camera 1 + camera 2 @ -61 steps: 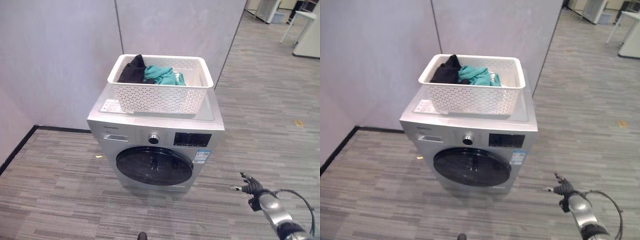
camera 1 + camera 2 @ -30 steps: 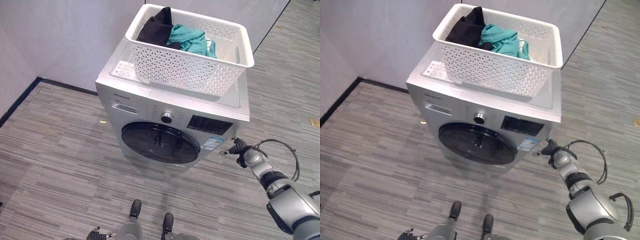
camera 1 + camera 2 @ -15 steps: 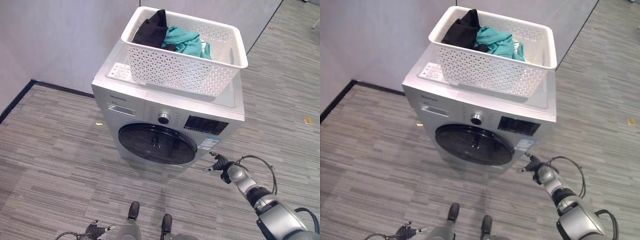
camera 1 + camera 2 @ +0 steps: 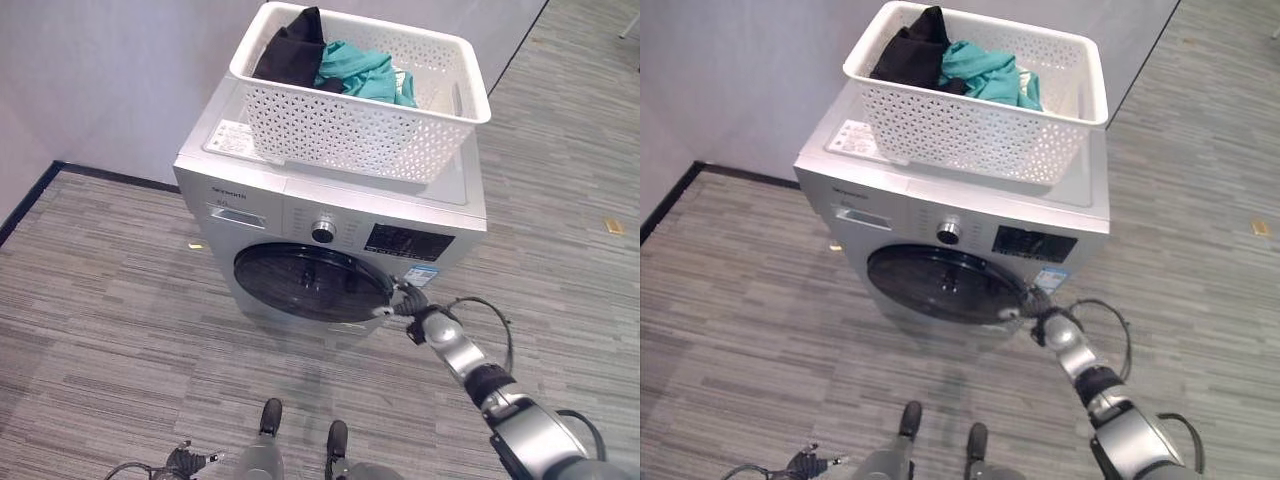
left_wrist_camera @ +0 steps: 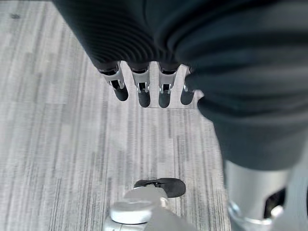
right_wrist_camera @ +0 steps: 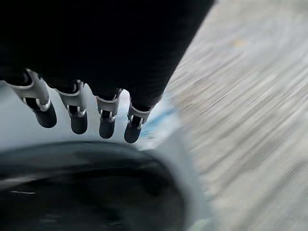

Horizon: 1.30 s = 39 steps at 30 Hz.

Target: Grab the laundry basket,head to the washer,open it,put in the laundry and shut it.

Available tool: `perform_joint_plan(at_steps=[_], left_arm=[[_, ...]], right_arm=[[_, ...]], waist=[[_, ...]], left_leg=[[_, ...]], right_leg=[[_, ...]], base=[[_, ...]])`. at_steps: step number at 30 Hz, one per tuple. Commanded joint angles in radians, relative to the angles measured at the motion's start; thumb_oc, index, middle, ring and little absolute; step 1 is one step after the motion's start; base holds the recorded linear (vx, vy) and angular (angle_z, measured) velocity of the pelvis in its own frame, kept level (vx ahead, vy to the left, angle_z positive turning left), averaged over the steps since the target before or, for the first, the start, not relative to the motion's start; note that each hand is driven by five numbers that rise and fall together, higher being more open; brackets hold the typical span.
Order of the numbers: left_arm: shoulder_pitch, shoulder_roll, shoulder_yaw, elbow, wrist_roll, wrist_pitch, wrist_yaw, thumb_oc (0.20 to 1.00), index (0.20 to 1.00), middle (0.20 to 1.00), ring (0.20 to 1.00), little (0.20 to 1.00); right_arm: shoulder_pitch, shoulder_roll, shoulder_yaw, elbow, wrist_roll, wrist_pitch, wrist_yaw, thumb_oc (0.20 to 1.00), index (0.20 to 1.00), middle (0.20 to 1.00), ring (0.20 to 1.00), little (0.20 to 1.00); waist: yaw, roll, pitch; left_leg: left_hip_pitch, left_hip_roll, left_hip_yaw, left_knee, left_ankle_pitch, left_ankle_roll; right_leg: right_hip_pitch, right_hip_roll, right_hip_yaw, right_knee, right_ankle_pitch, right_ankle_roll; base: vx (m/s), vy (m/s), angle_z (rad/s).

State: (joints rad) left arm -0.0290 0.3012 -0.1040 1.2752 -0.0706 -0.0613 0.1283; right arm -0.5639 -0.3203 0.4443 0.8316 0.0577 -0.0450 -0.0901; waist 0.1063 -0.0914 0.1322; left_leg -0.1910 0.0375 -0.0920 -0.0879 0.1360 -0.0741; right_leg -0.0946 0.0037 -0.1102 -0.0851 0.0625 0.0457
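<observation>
Washer point(image 4: 300, 215) carries the laundry basket point(image 4: 360, 95) on top, above the right hand point(image 4: 405, 303). Step: opening. Fingers relaxed, holding nothing, at the door's point(image 4: 310, 283) edge. Next: hook and pull.

My right hand point(image 4: 405, 303), silver metal fingers tipped in matt dark pads under a ribbed dark cover, reaches the rim of the glossy dark round door point(image 4: 312, 284) on the silver washing machine point(image 4: 252, 200), whose satin-smooth front and top look like painted metal. On it sits the white perforated plastic laundry basket point(image 4: 350, 140), matt and lattice-holed, holding soft crumpled black cloth point(image 4: 287, 50) and teal cloth point(image 4: 358, 72). The grey striped floor point(image 4: 100, 320) looks matt, like wood-grain vinyl, as it does below my left hand point(image 5: 149, 89).
</observation>
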Motion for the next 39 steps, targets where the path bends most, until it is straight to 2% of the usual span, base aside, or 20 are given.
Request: perform_joint_plan(at_steps=[1, 10, 18, 29, 39], left_arm=[[-0.03, 0.027, -0.016, 0.047, -0.013, -0.005, 0.033, 1.0, 1.0, 1.0, 1.0, 1.0], [-0.039, 0.026, -0.03, 0.036, -0.033, -0.005, 0.05, 1.0, 1.0, 1.0, 1.0, 1.0], [-0.072, 0.01, -0.075, 0.019, -0.068, -0.007, 0.062, 1.0, 1.0, 1.0, 1.0, 1.0], [-0.072, 0.007, -0.049, 0.041, -0.039, 0.006, 0.071, 1.0, 1.0, 1.0, 1.0, 1.0], [-0.088, 0.004, -0.091, 0.007, -0.035, -0.006, 0.065, 1.0, 1.0, 1.0, 1.0, 1.0]], right_arm=[[-0.093, 0.013, 0.016, -0.041, 0.018, -0.043, -0.053, 1.0, 1.0, 1.0, 1.0, 1.0], [-0.181, 0.028, 0.05, -0.006, 0.05, -0.038, -0.059, 1.0, 1.0, 1.0, 1.0, 1.0], [-0.276, 0.04, 0.071, 0.2, -0.01, 0.004, -0.08, 1.0, 1.0, 1.0, 1.0, 1.0], [-0.166, -0.024, 0.052, -0.053, -0.009, -0.01, -0.06, 1.0, 1.0, 1.0, 1.0, 1.0], [-0.194, -0.03, 0.037, 0.122, -0.052, 0.01, -0.079, 1.0, 1.0, 1.0, 1.0, 1.0]], waist=[[0.03, -0.081, 0.007], [0.055, -0.093, 0.021], [0.067, -0.076, 0.054], [0.017, -0.075, 0.024], [0.011, -0.056, 0.048]], left_leg=[[-0.006, -0.024, -0.022, 0.001, -0.063, 0.028], [-0.014, -0.03, -0.032, 0.001, -0.063, 0.03], [-0.039, -0.032, -0.035, 0.001, -0.052, 0.029], [-0.006, -0.029, -0.014, 0.001, -0.071, 0.034], [-0.023, -0.016, -0.004, 0.001, -0.058, 0.027]], right_leg=[[0.004, -0.124, -0.006, 0.007, -0.016, 0.087], [0.003, -0.126, -0.015, 0.013, -0.02, 0.087], [-0.015, -0.128, -0.018, 0.009, -0.011, 0.088], [-0.005, -0.126, 0.005, 0.022, -0.024, 0.087], [-0.03, -0.117, 0.02, 0.012, -0.012, 0.082]], base=[[0.04, -0.006, 0.2], [0.01, 0.0, 0.03], [0.01, 0.006, 0.03], [0.0, 0.001, -0.04], [-0.04, -0.014, -0.03]])
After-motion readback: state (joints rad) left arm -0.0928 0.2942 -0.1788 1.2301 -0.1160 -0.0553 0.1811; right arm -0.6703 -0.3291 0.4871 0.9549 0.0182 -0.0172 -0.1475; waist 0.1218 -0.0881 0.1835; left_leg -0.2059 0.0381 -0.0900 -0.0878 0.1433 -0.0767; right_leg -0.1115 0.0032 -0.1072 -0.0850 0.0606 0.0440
